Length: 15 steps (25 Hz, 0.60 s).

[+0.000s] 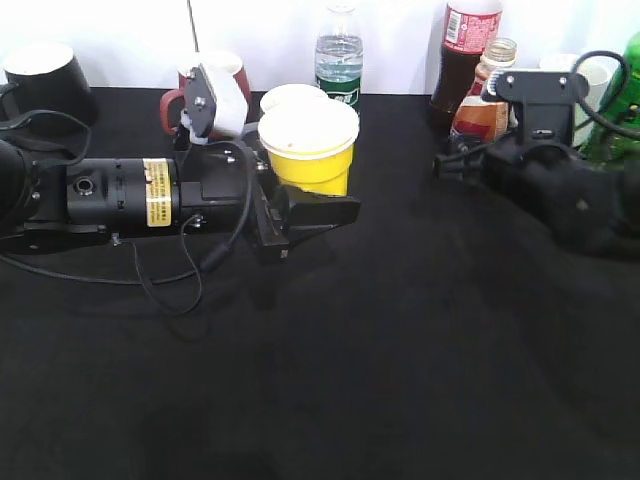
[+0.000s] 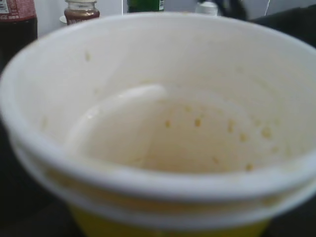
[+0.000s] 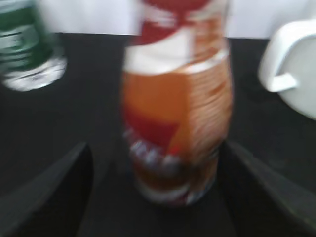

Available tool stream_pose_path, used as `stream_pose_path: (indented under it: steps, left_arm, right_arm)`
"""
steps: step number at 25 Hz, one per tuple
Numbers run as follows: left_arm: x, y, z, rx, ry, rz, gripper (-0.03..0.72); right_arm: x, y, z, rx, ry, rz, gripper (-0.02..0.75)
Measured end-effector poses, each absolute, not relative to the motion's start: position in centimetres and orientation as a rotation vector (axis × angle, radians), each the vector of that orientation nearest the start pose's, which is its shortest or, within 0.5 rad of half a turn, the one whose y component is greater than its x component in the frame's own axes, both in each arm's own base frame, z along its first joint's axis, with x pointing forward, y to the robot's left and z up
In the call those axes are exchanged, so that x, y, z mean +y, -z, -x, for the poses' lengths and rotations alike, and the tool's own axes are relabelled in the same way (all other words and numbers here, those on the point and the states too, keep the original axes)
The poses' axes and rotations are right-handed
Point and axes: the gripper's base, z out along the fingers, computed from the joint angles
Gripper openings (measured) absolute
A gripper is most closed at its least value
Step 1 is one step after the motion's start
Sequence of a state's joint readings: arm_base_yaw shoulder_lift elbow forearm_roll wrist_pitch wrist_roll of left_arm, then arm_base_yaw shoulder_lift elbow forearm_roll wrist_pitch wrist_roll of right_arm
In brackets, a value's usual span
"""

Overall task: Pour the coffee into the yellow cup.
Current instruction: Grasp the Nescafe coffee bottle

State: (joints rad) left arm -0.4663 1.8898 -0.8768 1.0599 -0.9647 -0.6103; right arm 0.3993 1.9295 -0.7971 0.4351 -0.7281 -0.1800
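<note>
The yellow cup point(image 1: 312, 160), white inside with brown specks, sits between the jaws of my left gripper point(image 1: 305, 212), which is shut on its lower wall. It fills the left wrist view point(image 2: 163, 123) and hides the jaws there. The coffee bottle point(image 1: 482, 108), with its orange-red-white label, stands at the back right. In the right wrist view it point(image 3: 175, 123) stands blurred between the two fingers of my right gripper point(image 3: 154, 148), with a gap on each side. That gripper point(image 1: 452, 158) is open and empty.
Along the back edge stand a dark mug point(image 1: 45, 80), a red-brown mug point(image 1: 215, 85), another white-rimmed cup point(image 1: 290, 97), a water bottle point(image 1: 340, 55), a cola bottle point(image 1: 465, 45), a white mug point(image 3: 296, 69) and a green bottle point(image 1: 620, 100). Black cloth point(image 1: 380, 360) covers the table.
</note>
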Motion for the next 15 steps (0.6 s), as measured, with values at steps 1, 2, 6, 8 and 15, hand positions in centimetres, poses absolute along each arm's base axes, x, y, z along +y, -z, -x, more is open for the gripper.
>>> stream_pose_path:
  steps: [1,2,6,8,15]
  left_arm:
    - [-21.7,-17.2,-28.7,1.534,0.941,-1.103,0.442]
    - [-21.7,-17.2,-28.7,1.534,0.941,-1.103,0.442]
    - [-21.7,-17.2,-28.7,1.534,0.942,-1.104,0.442]
    - [-21.7,-17.2,-28.7,1.534,0.942,-1.104,0.442]
    - [-21.7,-17.2,-28.7,1.534,0.942,-1.104,0.442]
  right_arm:
    - [11.9,-13.2,-34.9,1.927,-0.094,0.032,0.612]
    - [11.9,-13.0,-35.1,1.931,-0.091,0.017,0.612]
    - [10.7,-11.0,-37.1,1.952,-0.052,-0.008,0.612]
    - [10.9,-10.7,-38.1,1.942,-0.051,0.0,0.609]
    - [11.4,-10.2,-39.5,1.918,-0.057,0.017,0.535]
